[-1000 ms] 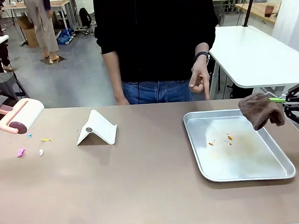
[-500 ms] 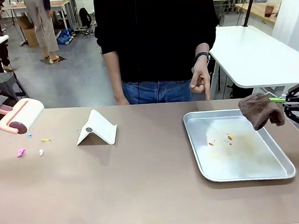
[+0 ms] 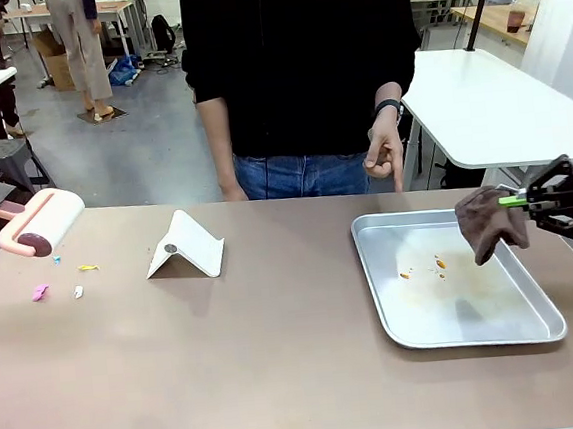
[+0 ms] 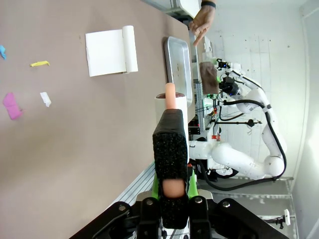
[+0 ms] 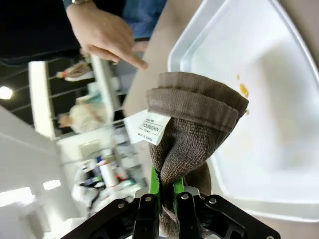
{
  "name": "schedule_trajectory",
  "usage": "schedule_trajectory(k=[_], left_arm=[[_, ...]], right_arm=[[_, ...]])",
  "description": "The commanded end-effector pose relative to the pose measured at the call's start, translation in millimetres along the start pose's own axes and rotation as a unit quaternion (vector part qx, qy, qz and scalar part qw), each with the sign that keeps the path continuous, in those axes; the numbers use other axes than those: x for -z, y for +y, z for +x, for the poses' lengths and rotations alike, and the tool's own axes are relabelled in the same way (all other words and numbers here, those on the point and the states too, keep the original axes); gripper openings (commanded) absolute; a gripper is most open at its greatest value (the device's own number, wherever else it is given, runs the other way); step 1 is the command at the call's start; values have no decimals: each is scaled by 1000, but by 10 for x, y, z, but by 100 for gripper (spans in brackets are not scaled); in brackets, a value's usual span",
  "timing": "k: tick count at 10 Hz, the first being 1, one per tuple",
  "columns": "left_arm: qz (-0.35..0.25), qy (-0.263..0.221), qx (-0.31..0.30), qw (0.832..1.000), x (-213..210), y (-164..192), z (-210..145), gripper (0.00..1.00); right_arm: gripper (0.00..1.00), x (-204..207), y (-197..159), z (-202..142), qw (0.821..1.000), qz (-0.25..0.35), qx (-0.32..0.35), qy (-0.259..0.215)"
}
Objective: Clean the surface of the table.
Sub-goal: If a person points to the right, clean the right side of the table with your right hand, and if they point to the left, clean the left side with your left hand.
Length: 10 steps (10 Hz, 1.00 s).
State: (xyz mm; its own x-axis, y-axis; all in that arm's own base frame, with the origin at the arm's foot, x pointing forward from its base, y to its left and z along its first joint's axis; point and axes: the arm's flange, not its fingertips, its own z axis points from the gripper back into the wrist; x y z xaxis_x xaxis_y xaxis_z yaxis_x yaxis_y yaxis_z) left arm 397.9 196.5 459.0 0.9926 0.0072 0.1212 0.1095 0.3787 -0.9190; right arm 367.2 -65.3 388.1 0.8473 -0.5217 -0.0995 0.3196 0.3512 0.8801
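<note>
The tan-brown table point(image 3: 278, 346) carries small paper scraps at its left: a pink scrap point(image 3: 40, 291), a yellow scrap point(image 3: 88, 267) and a white scrap point(image 3: 78, 291). My left gripper point(image 4: 172, 186) is shut on the pink handle of a lint roller point(image 3: 41, 222), held well above the table's left end. At the right, my right gripper point(image 3: 515, 199) is shut on a brown towel point(image 3: 488, 221) that hangs over the right rim of the metal tray point(image 3: 371, 267). In the right wrist view the towel point(image 5: 192, 124) droops from the closed fingers above the tray point(image 5: 279, 164).
A white folded stand point(image 3: 185, 245) sits left of centre. Orange crumbs point(image 3: 437, 262) lie in the tray. A person stands at the far edge, one hand point(image 3: 383, 156) pointing a finger down at the tray's far rim. A white-topped table point(image 3: 488, 106) stands behind on the right.
My right gripper has rolled and shifted slightly left, so the towel now hangs a little farther over the tray. The left arm and lint roller have not moved.
</note>
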Motion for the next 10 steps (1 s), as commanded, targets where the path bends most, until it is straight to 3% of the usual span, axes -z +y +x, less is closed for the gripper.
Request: schedule_trajectory(k=[1, 5, 8, 10], left_arm=[[-4, 5, 7, 1000, -31, -28, -27, 5], [-4, 5, 7, 1000, -31, -28, -27, 5], [-4, 5, 7, 1000, -31, -28, -27, 5], [-4, 5, 7, 1000, -31, -28, -27, 5]], right_arm=[[12, 233, 258, 9, 991, -107, -81, -24], [12, 334, 722, 164, 931, -287, -212, -78], [12, 465, 751, 202, 880, -393, -265, -30], [12, 714, 673, 239, 874, -413, -254, -24]])
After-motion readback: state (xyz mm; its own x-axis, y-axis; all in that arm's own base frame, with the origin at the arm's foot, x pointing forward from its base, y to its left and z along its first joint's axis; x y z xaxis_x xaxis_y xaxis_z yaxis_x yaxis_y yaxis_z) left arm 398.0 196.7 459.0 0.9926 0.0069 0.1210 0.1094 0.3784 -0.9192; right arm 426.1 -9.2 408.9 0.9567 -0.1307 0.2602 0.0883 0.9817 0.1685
